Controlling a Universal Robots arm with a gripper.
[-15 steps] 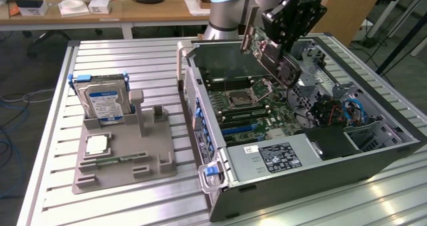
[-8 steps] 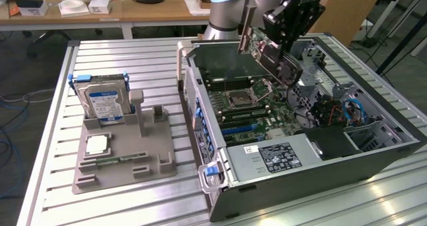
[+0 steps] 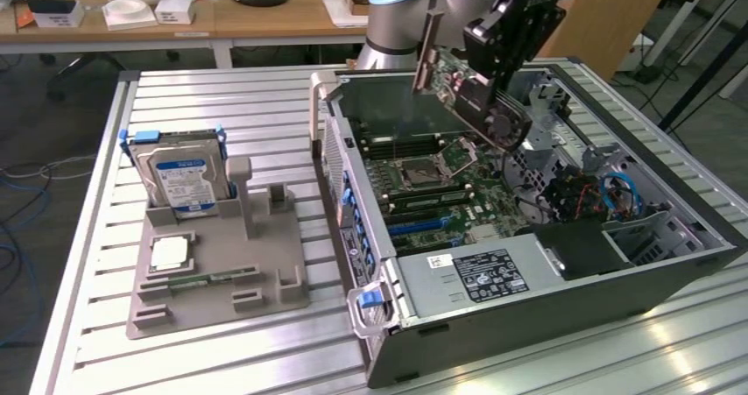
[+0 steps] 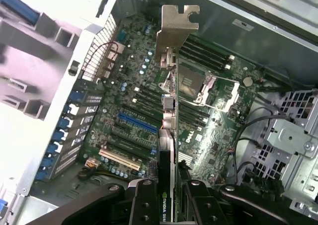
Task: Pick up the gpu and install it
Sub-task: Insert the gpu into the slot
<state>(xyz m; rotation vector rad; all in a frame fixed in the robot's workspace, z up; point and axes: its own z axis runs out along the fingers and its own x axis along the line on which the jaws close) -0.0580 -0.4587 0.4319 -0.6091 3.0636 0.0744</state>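
Note:
My gripper [image 3: 500, 58] is shut on the gpu [image 3: 465, 93], a dark card with a pale metal bracket strip at one end. It hangs tilted in the air over the motherboard [image 3: 450, 193] inside the open computer case [image 3: 654, 281], clear of the board. In the wrist view the gpu [image 4: 169, 106] runs edge-on away from the gripper [image 4: 169, 200], its bracket [image 4: 177, 24] at the far end. The black fingers [image 4: 144, 205] clamp it on both sides. Expansion slots, one of them blue [image 4: 137, 123], lie on the motherboard [image 4: 218, 130] below the card.
On the exterior view's left, a grey holder [image 3: 222, 290] on the slatted table carries an upright hard drive [image 3: 178, 174], a small square chip [image 3: 171, 253] and a narrow memory stick [image 3: 210, 279]. Inside the case sit a power supply [image 3: 482, 272], cables [image 3: 608, 193] and a drive cage [image 4: 288, 145].

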